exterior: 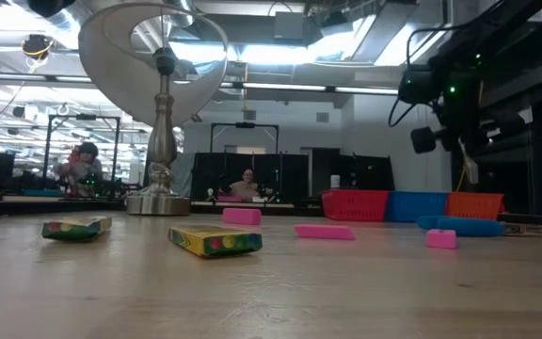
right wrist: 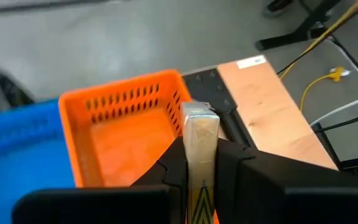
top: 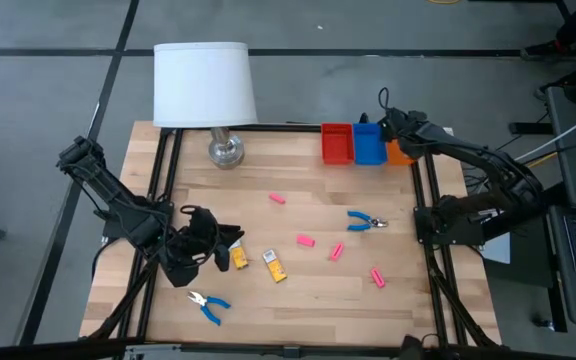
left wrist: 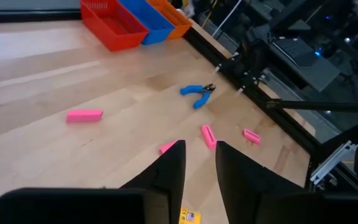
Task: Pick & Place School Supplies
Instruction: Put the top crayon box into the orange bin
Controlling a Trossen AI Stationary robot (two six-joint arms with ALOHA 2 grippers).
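Observation:
My right gripper (right wrist: pixel 201 155) is shut on a small yellow-orange box (right wrist: pixel 201 127) over the orange tray (right wrist: pixel 123 124) at the table's far right corner. My left gripper (left wrist: pixel 199 149) hovers open at the near left, right beside a second yellow-orange box (top: pixel 238 258), whose edge (left wrist: pixel 190 216) shows between the fingers. A third box (top: pixel 275 266) lies flat close by. Several pink erasers (top: pixel 305 240) lie across the middle of the table. One pair of blue-handled pliers (top: pixel 366 221) lies to the right, another (top: pixel 208 305) near the front edge. My right gripper pinches the yellow-orange box between its two fingers, which lie along its long sides. The box's end (right wrist: pixel 201 118) sticks out past the fingertips. It is lifted clear, above the orange tray's near wall.
A red tray (top: pixel 337 143) and a blue tray (top: pixel 368 143) stand left of the orange one along the far edge. A white-shaded lamp (top: pixel 204 85) stands on a metal base (top: pixel 225 150) at the far left. People show in the room beyond the table.

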